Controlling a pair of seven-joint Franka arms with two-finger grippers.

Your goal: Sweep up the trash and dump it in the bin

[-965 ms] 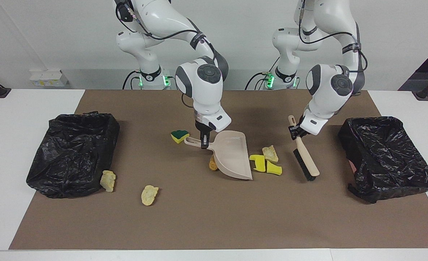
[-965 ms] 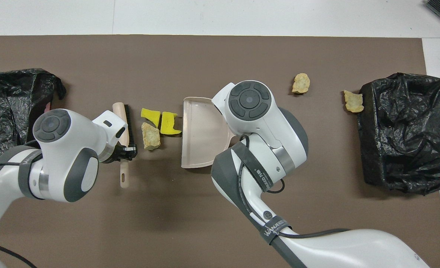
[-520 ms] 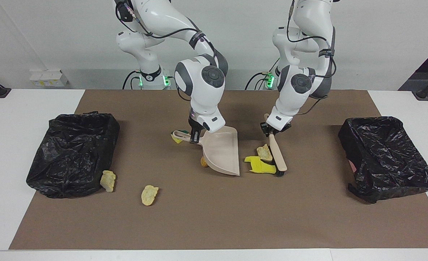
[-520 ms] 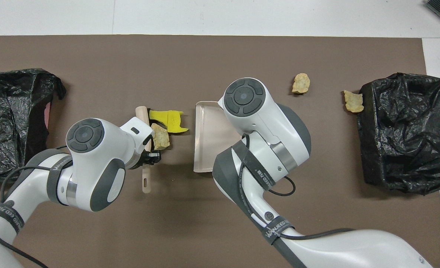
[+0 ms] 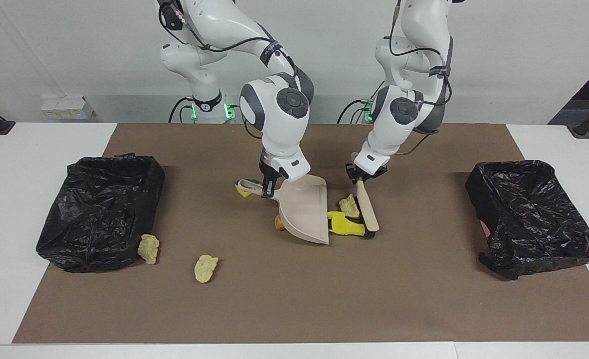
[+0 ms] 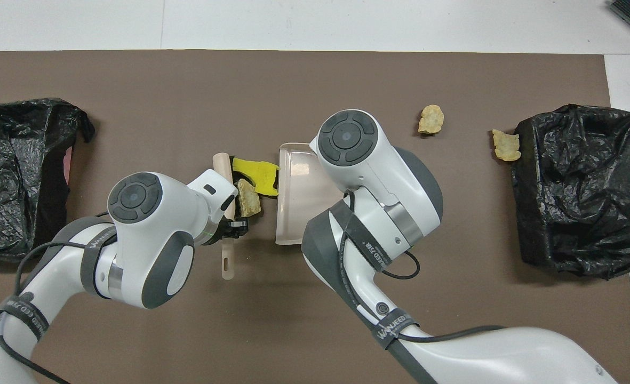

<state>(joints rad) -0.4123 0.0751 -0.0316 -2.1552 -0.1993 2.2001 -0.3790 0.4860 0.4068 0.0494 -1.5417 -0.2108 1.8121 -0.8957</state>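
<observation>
My right gripper (image 5: 269, 188) is shut on the handle of the beige dustpan (image 5: 304, 209), whose lip rests on the mat while the handle end is raised. My left gripper (image 5: 360, 177) is shut on the beige brush (image 5: 367, 212), bristles down on the mat. Between brush and dustpan lip lie yellow sponge pieces (image 5: 344, 225) and a tan bread chunk (image 5: 348, 205), the sponge touching the lip (image 6: 256, 172). An orange-brown chunk (image 5: 279, 222) peeks out by the pan's other edge. A yellow-and-green wedge (image 5: 244, 189) lies by the pan's handle.
Two tan chunks (image 5: 149, 248) (image 5: 205, 268) lie on the brown mat near the black-lined bin (image 5: 60, 239) at the right arm's end. A second black-lined bin (image 5: 493, 199) stands at the left arm's end.
The left gripper swept the brush toward the dustpan, pushing the yellow sponge pieces and bread chunk up to its lip. The dustpan shifted slightly toward the right arm's end.
</observation>
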